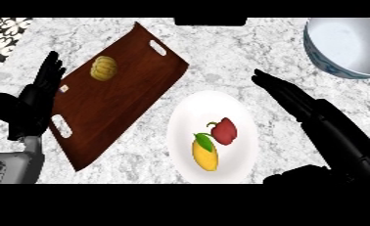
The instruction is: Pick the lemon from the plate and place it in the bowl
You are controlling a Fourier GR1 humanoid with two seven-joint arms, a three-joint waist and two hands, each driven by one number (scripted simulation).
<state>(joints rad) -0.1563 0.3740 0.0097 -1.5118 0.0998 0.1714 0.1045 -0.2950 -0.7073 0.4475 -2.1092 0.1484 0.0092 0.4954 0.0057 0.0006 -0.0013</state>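
**Ana:** On the plate [186,122], low and centre, the lemon [205,154] lies untouched beside a red pepper [225,131]; the two look just about touching. So nothing of the task is done, as I read it.

**Ben:** And the bowl [339,49]?

**Ana:** Top right corner, part cut off by the view's edge, nothing visible inside it, well apart from the plate. The right hand [296,100] sits between the two, fingers straight and stretched toward the upper left, holding nothing. It is beside the plate, not over the lemon.

**Ben:** Left hand [36,95]?

**Ana:** At the left edge, fingers up and relaxed, resting by the board [127,107]. Nothing in it either.

**Ben:** What remains, then?

**Ana:** All of it, I'd judge: reach the lemon, close round it, lift, carry it up and right, let it go in the bowl. The pepper sits close, so the grasp may nudge it.

**Ben:** And the surroundings?

**Ana:** A pale grey marbled counter [217,39]. The dark wooden board lies tilted at left, with handle slots and a small yellow-green squash [103,67] on it. A patterned patch shows at the far top left; what it is, I cannot tell.
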